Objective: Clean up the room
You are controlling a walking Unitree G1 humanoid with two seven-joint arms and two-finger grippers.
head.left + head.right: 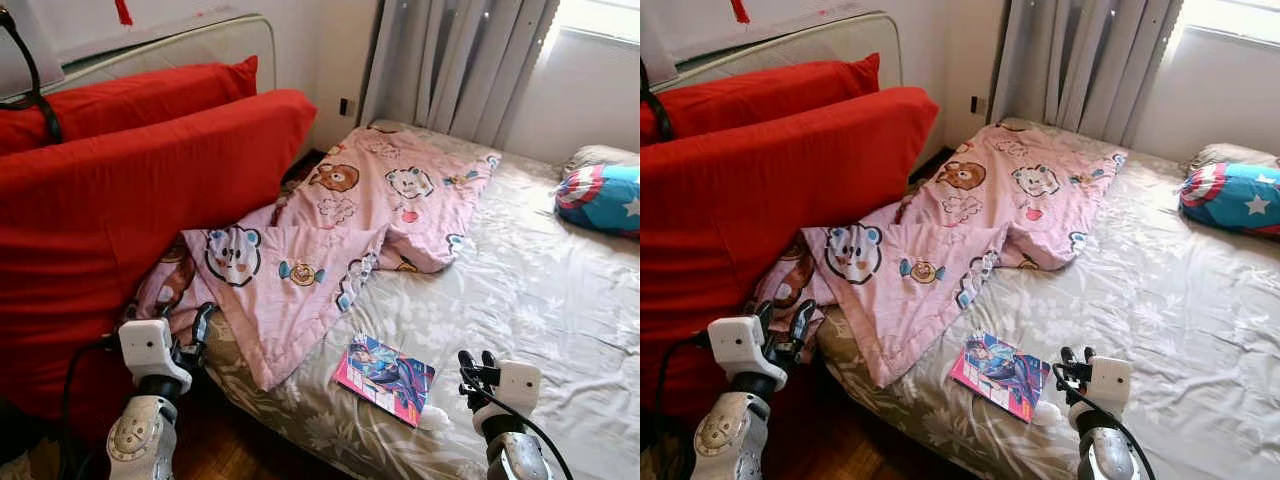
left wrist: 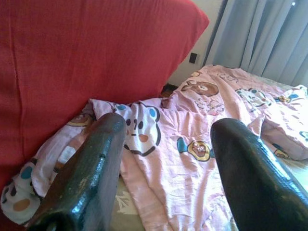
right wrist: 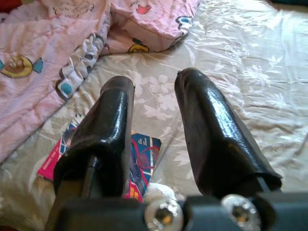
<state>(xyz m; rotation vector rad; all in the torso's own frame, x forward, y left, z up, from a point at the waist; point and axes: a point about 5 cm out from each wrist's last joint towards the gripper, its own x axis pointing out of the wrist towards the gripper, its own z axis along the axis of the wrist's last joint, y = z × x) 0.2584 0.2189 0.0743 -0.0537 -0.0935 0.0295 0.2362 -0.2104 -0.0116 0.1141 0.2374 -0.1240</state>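
Right hand (image 1: 476,362): fingers parted, empty, hovering over the bed (image 1: 560,290) just beside the comic book (image 1: 384,378). Left hand (image 1: 190,335): fingers spread, empty, at the bed's near corner, close to the pink cartoon-print blanket (image 1: 330,230). Blanket: crumpled across the mattress, one corner hanging off against the red cushions (image 1: 130,190). Star-and-stripe pillow (image 1: 600,197): far side, well apart.

Step, as judged: approach, nothing grasped; next likely needs the right hand lowered onto the book. Cover lettering illegible.
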